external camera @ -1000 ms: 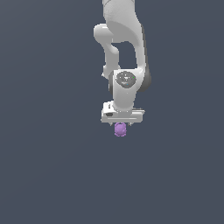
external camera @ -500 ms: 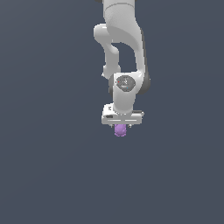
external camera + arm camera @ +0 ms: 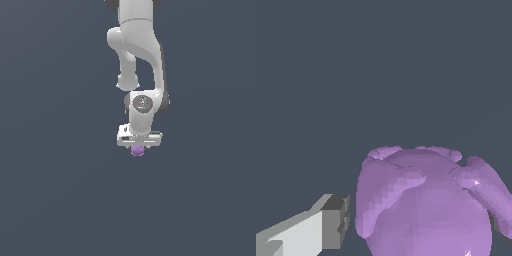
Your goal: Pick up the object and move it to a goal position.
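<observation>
The object (image 3: 137, 152) is a small light-purple lumpy block that peeks out just below the white hand in the exterior view. My gripper (image 3: 137, 148) points straight down and is open around it, so most of the block is hidden by the hand. In the wrist view the object (image 3: 426, 205) nearly fills the space between the jaws. One grey-tipped finger (image 3: 331, 226) stands just off its side. Of the other finger only a dark sliver shows past the block's far side.
The white arm (image 3: 140, 55) comes down from the top of the exterior view. Around and under the gripper there is only a uniform dark grey-blue ground (image 3: 60, 200).
The hand has shifted a little lower in the exterior view over the purple block, which has stayed in place. Less of the block shows below the hand now.
</observation>
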Robot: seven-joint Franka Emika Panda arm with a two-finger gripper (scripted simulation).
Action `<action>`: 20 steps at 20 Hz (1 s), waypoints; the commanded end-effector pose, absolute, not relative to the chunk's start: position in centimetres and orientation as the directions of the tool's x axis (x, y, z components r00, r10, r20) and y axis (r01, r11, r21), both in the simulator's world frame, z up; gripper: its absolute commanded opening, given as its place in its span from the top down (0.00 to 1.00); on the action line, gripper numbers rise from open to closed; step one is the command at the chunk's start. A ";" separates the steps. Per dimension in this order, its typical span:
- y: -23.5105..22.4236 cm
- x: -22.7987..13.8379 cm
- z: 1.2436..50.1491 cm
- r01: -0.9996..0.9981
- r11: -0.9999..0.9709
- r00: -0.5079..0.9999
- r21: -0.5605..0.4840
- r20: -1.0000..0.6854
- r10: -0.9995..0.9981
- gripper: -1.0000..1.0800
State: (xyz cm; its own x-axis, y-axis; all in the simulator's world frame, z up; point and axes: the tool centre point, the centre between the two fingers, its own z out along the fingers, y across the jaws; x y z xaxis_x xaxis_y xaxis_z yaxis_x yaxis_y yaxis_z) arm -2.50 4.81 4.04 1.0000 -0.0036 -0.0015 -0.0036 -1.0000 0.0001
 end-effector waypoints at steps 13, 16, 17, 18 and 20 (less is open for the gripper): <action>4.8 -2.5 4.1 -0.004 -1.000 1.000 0.000 0.000 -0.004 1.00; 4.4 -2.8 4.4 -0.004 -1.000 1.000 0.000 0.000 -0.004 1.00; 4.3 -2.9 4.6 -0.004 -1.000 1.000 0.000 0.000 -0.004 1.00; 4.1 -3.1 4.8 -0.004 -1.000 1.000 0.000 0.000 -0.004 1.00; 3.5 -3.5 5.4 -0.004 -1.000 1.000 0.000 0.000 -0.004 1.00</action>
